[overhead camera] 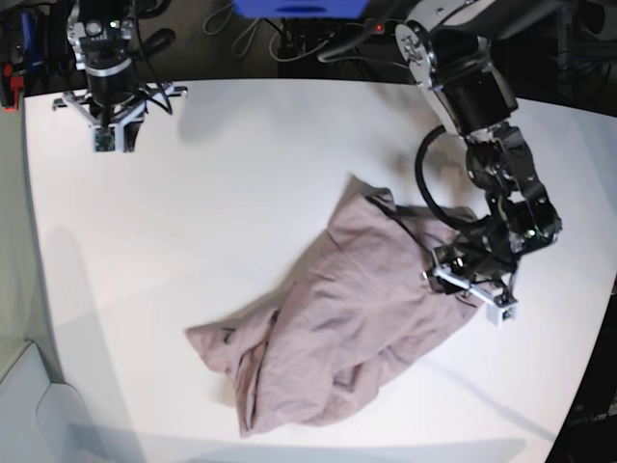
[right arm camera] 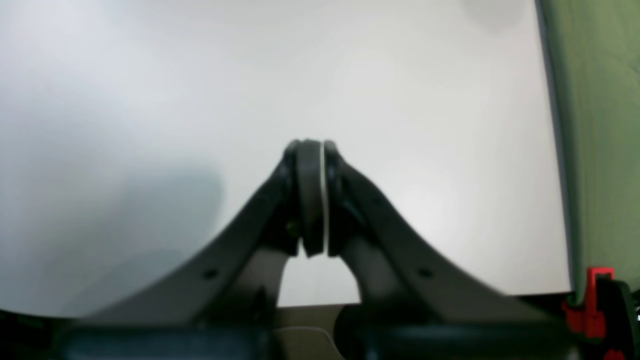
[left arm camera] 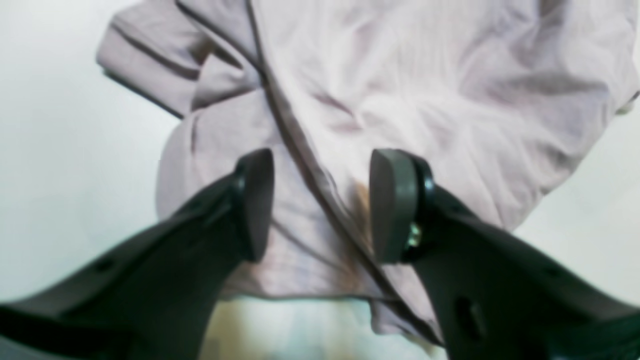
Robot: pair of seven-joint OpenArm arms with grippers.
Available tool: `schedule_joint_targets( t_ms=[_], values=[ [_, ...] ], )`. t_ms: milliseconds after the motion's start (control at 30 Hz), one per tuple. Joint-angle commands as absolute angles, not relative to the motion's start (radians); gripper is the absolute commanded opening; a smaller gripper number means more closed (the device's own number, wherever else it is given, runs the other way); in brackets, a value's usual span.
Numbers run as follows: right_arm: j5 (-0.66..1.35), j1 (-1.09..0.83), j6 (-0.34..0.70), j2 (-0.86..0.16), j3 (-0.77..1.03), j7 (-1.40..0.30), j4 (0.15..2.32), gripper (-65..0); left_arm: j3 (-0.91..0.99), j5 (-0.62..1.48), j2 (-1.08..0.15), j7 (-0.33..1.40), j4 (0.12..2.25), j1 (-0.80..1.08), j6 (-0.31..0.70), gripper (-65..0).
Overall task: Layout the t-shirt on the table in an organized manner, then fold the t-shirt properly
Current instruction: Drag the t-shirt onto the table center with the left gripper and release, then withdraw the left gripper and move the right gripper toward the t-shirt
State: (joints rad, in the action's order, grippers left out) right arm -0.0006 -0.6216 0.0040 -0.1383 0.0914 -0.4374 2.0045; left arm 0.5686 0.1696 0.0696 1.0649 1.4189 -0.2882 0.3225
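Note:
The mauve-brown t-shirt (overhead camera: 337,328) lies crumpled in a heap on the white table (overhead camera: 193,193), right of the middle. My left gripper (overhead camera: 465,280) is held above the shirt's right part. In the left wrist view its two pads stand apart, the gripper (left arm camera: 322,200) open, with a raised hem fold of the t-shirt (left arm camera: 400,90) running between them; neither pad visibly presses the cloth. My right gripper (right arm camera: 315,150) is shut with nothing in it, over bare table (right arm camera: 400,75). In the base view the right gripper (overhead camera: 106,135) is at the far left corner, well away from the shirt.
Cables and a blue object (overhead camera: 299,8) sit beyond the table's back edge. The right wrist view shows the table's edge with a green surface (right arm camera: 600,125) beyond it and a red part (right arm camera: 597,300) near the corner. A pale ledge (overhead camera: 29,405) lies at the lower left.

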Motion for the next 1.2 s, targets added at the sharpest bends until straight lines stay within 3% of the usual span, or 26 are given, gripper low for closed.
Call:
schedule_joint_targets(
  t_ms=[0, 667, 733, 867, 1167],
  values=[
    [-0.004, -0.627, 0.005, -0.145, 0.094, -0.415, 2.022, -65.0, 0.570, 0.183, 0.065, 1.050, 1.432, -0.311, 0.323, -35.1],
    [-0.002, -0.613, 0.005, -0.145, 0.094, -0.415, 2.022, -65.0, 0.568, 0.191, 0.068, 1.000, 1.313, -0.312, 0.321, -36.3],
    [-0.002, -0.613, 0.005, -0.145, 0.094, -0.415, 2.022, -65.0, 0.568, 0.191, 0.070, 1.000, 1.313, -0.315, 0.321, -41.7],
    [-0.002, -0.613, 0.005, -0.145, 0.094, -0.415, 2.022, -65.0, 0.573, 0.191, 0.070, 1.000, 1.313, -0.349, 0.321, -65.0],
    [-0.001, -0.598, 0.005, -0.145, 0.041, -0.415, 2.022, -65.0, 0.576, 0.193, 0.070, 1.006, 1.445, -0.438, 0.321, -64.5]
  ],
)
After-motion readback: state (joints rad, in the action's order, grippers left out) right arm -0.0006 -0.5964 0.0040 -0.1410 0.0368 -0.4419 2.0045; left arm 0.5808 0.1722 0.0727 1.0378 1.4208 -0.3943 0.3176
